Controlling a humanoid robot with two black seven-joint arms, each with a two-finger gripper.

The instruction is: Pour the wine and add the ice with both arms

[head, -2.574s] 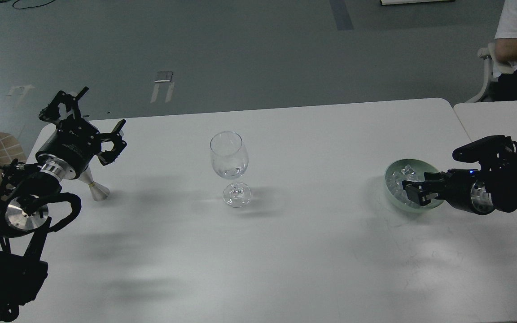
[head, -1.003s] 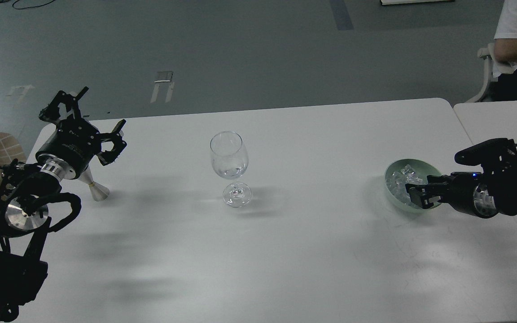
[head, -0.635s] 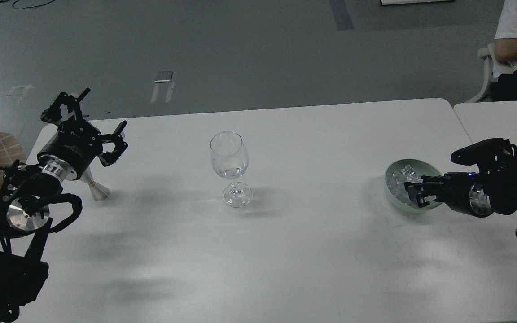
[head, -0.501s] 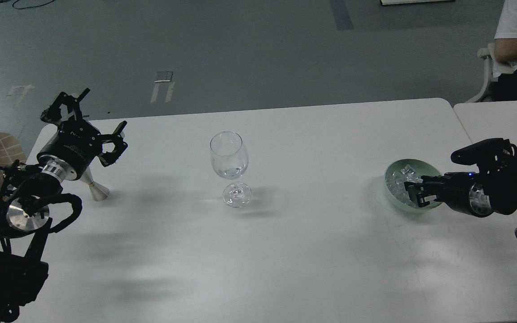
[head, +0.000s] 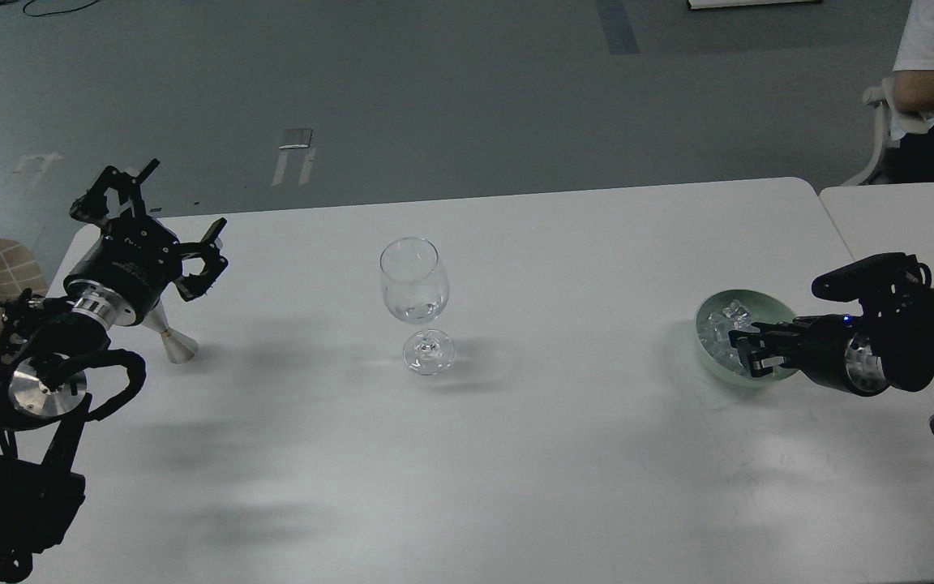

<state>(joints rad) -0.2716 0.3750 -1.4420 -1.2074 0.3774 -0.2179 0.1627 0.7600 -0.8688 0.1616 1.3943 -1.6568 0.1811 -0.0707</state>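
Reaching into the pale green bowl (head: 767, 305) near the right end of the surface (head: 516, 454), the right gripper (head: 747, 353) sits low over the ice (head: 722, 324); its jaws look closed, though whether a cube is caught I cannot tell. The left gripper (head: 163, 215) hangs spread wide and empty above a small metal cone (head: 175, 344) (far left). Between them the wine glass (head: 414, 302) stands upright empty, with open room on both sides

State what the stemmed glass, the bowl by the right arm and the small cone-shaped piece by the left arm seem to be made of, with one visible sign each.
Wine glass: clear glass, table visible through it.
Bowl: pale green, smooth, opaque; ceramic or plastic.
Cone-shaped piece: probably metal, silvery sheen.
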